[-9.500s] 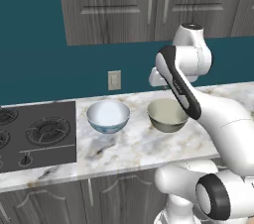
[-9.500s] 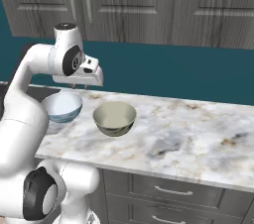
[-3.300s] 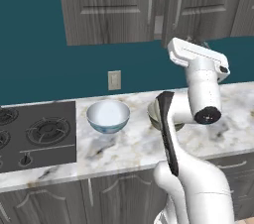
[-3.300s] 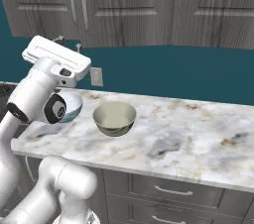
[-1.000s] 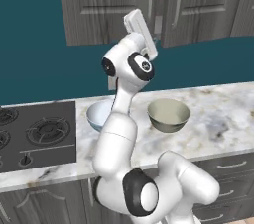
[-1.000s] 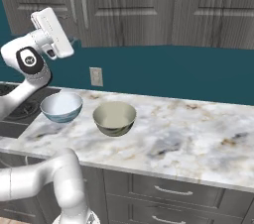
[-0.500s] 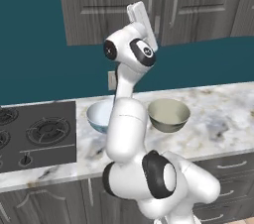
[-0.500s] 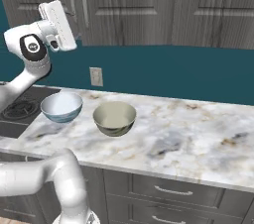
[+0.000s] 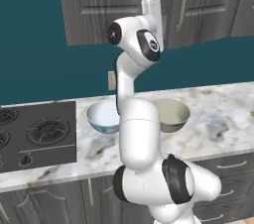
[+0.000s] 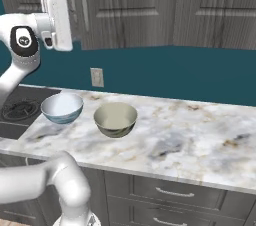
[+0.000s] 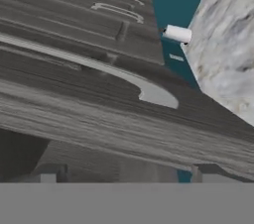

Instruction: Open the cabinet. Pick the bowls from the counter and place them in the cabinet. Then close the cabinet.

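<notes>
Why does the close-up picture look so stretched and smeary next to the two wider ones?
Hand view: the camera sits right against the cabinet, so its wood grain smears into slanted streaks. Left and right base views: even, flat lighting, crisp edges, faint shadows under the bowls on the counter.

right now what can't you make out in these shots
- Gripper: hand view shows just its tips against a cabinet door; contact with the handle is unclear.
- White bowl: left base view, right side behind the arm.
- Olive bowl: left edge behind the arm.
- Cabinet tops: cut off by the upper edge.
</notes>
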{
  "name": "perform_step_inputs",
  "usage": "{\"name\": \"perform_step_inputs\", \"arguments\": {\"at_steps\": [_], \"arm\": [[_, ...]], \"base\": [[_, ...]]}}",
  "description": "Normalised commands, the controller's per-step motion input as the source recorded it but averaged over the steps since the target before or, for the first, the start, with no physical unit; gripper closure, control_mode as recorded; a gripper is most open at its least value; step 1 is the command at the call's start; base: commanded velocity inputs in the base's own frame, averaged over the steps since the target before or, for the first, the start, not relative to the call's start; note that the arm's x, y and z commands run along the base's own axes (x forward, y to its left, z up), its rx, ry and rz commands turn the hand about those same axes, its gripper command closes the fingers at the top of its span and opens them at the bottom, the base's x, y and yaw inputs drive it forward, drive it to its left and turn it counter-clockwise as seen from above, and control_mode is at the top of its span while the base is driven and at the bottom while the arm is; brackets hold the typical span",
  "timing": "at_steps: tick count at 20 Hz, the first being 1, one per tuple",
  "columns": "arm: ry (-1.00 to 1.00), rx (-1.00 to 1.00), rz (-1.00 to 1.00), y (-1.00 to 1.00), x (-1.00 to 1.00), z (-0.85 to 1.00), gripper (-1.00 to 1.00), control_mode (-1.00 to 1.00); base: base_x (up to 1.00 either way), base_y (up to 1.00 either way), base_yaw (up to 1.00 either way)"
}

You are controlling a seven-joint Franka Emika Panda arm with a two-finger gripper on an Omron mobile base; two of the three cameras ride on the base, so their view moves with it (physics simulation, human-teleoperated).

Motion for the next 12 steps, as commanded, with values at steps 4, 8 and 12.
{"name": "perform_step_inputs", "arguments": {"at_steps": [4,8,12], "arm": [[-0.31,0.33,-0.13,-1.00,-0.67,-0.14,-1.00,-1.00],[-0.43,0.27,-0.12,-1.00,-0.71,-0.18,-1.00,-1.00],[-0.39,0.19,-0.08,-0.99,-0.47,-0.50,-1.00,-1.00]], "base": [[0.00,0.00,0.00],[0.00,0.00,0.00],[0.00,0.00,0.00]]}}
